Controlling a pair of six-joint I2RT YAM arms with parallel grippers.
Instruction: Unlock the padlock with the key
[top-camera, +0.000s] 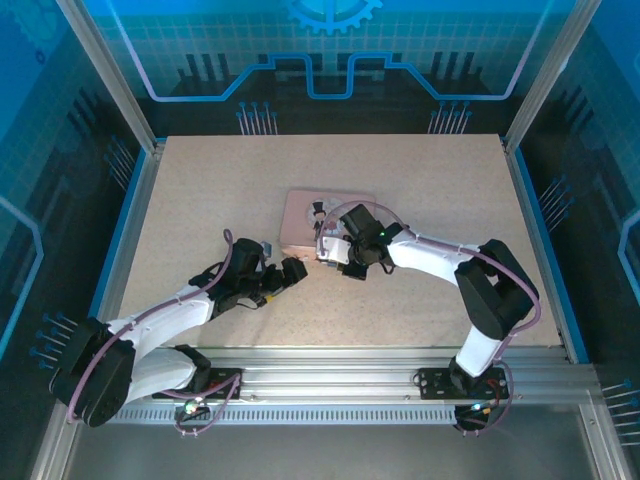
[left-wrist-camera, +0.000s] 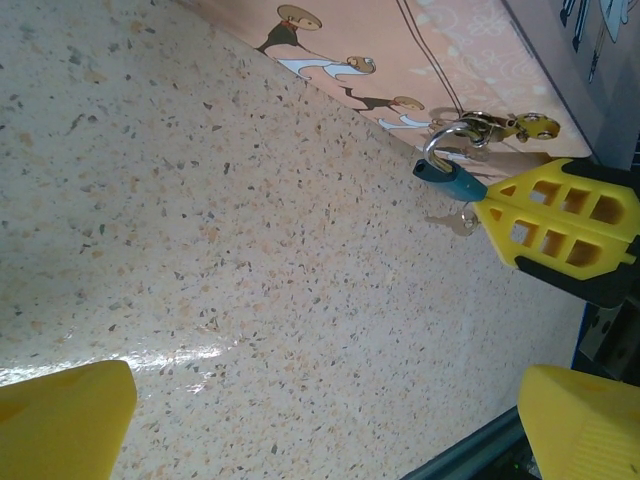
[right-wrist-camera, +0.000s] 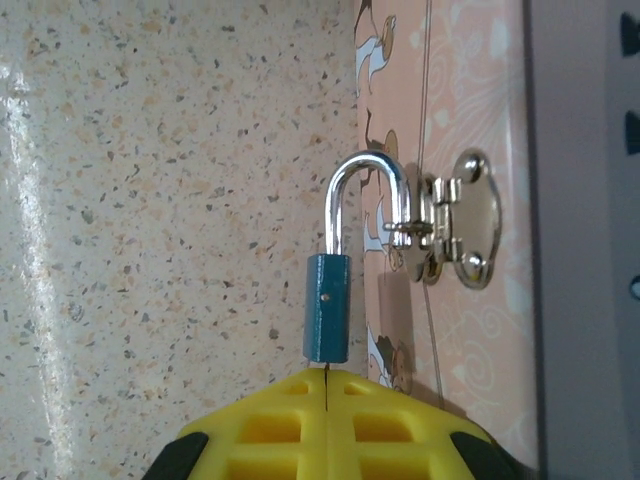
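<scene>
A small blue padlock (right-wrist-camera: 326, 306) hangs by its silver shackle (right-wrist-camera: 370, 190) from the metal hasp (right-wrist-camera: 455, 230) on the side of a pink box (top-camera: 325, 215). My right gripper (right-wrist-camera: 327, 378) is shut just below the lock's body. A thin sliver of the key (right-wrist-camera: 327, 371) runs from between its yellow fingers (right-wrist-camera: 390, 425) into the bottom of the lock. In the left wrist view the padlock (left-wrist-camera: 450, 181) and the right fingers (left-wrist-camera: 560, 215) sit at the upper right. My left gripper (left-wrist-camera: 320, 440) stands open over bare table, well short of the lock, nothing between its fingers (left-wrist-camera: 60, 420).
The pink box lies flat at mid-table with cartoon figures printed on it (left-wrist-camera: 330, 65). The speckled tabletop (top-camera: 200, 200) stretches out to the left and behind. A metal rail (top-camera: 340, 375) runs along the near edge, and blue-lit walls enclose the sides.
</scene>
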